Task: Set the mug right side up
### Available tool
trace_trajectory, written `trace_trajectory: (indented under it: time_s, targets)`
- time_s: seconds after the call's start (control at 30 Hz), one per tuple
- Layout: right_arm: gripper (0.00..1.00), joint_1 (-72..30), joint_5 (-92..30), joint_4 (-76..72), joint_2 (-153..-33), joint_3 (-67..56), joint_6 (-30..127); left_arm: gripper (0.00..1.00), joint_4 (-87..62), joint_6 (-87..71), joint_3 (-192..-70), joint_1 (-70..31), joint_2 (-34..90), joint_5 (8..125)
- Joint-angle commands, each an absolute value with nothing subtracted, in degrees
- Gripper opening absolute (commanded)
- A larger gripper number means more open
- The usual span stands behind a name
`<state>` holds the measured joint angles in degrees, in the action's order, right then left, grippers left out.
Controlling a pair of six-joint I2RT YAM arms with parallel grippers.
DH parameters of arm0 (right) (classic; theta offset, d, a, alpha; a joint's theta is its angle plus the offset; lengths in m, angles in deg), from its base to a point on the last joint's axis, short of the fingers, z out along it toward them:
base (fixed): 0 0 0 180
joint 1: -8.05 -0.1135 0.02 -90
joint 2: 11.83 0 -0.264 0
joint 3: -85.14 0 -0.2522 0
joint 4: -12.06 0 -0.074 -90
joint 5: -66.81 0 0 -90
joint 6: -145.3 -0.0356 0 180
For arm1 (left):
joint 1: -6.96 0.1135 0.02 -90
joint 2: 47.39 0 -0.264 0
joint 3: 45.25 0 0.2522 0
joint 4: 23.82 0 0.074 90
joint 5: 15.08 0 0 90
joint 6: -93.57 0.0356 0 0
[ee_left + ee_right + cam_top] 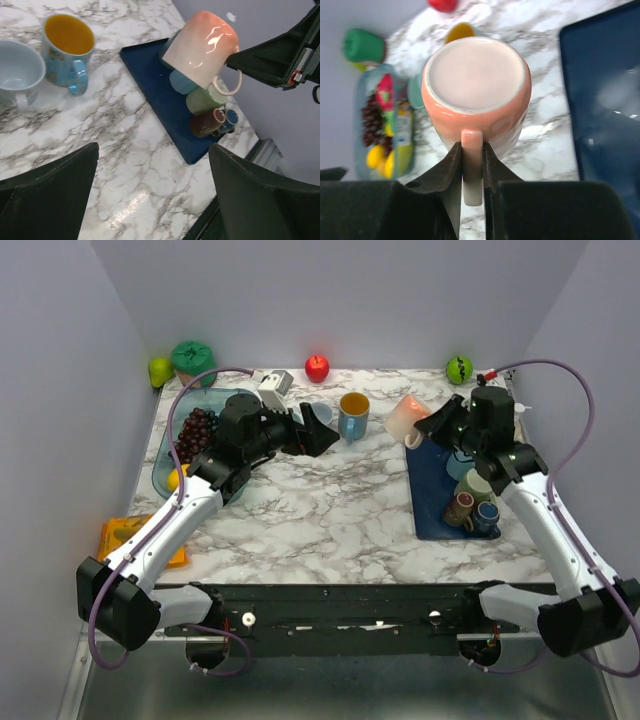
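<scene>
The right gripper (472,156) is pinching the handle (472,172) of the peach mug (476,90), fingers narrowed onto that thin loop, probably because the handle is serving as a lever for rotating the cup. The mug is hanging in the air just ahead of the fingertips, base tilted upward, mouth angling down beside the blue tray (605,75). The left gripper (325,430) is gaping wide, holding nothing, well apart from the mug.
</scene>
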<state>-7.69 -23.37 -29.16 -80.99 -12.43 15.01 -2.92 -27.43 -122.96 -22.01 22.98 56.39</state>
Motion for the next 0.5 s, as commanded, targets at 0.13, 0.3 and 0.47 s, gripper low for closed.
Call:
trace_trajectory:
  time_s: [0.13,0.3,0.47]
  targets:
    - [0.00,-7.68,-42.42,-10.42,-72.39,-17.54,0.40,0.99,-15.77,-37.38,-121.42,-23.53,21.95,40.30]
    - [0.01,-8.03,-44.55,-4.51,-70.89,-21.41,-8.66,0.99,-17.00,-45.70,-121.76,-25.91,23.27,38.45]
    - [0.00,-8.99,-48.76,-5.04,-73.43,-21.68,-14.83,0.99,-12.97,-46.80,-122.73,-26.09,23.63,37.03]
